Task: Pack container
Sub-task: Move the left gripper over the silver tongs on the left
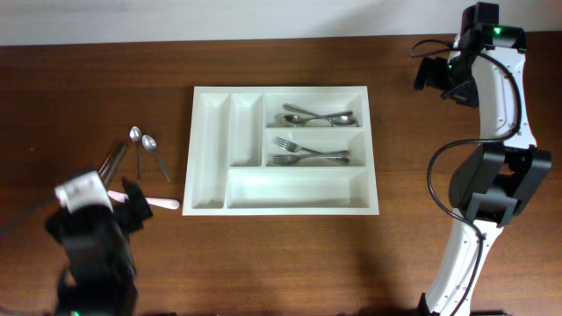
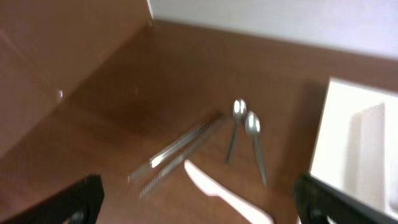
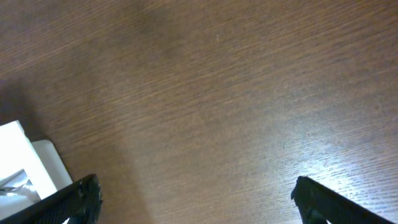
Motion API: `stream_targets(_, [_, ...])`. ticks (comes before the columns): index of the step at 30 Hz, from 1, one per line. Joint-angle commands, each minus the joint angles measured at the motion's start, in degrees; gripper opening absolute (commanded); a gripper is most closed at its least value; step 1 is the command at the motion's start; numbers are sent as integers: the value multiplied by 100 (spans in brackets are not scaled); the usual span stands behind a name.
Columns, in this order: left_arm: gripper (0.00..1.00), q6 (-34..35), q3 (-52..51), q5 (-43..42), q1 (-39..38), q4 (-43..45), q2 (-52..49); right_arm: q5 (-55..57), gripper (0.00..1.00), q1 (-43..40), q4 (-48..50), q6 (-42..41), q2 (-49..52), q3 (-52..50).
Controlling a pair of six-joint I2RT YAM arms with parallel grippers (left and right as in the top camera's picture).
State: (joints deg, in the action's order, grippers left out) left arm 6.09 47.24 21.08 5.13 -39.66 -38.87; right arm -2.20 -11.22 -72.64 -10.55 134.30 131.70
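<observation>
Cutlery tray (image 1: 279, 89), white with five compartments, sits at the centre of the brown table (image 1: 88, 96) in the overhead view. It holds spoons (image 1: 318, 117) in its upper-right slot and forks (image 1: 307, 151) in the slot below. To its left lie two loose spoons (image 1: 149, 151), long metal pieces (image 1: 112, 162) and a white plastic knife (image 1: 165, 204). The left gripper (image 2: 199, 205), at lower left near them, is spread wide and grips nothing. The right gripper (image 3: 196, 196), at upper right, is likewise released over the tabletop.
</observation>
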Motion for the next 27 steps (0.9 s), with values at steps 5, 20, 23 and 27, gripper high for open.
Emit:
stream_targets(5, [99,-98,2892,-1637,28,-2221,-2356,-13,99,-11,2,-72,-214,94])
stream_targets(20, [91,-302,3322,-1912,1373,-2433,-5639,-13,99,-11,2,-72,-214,94])
stream_targets(23, [92,-979,3344,-1915,1681,-2022,-6188,-13,99,-11,0,-70,-214,94])
stream_targets(27, [91,-2256,3344,-1912,1716,-1462,-6481,-13,99,-11,0,-72,-214,94])
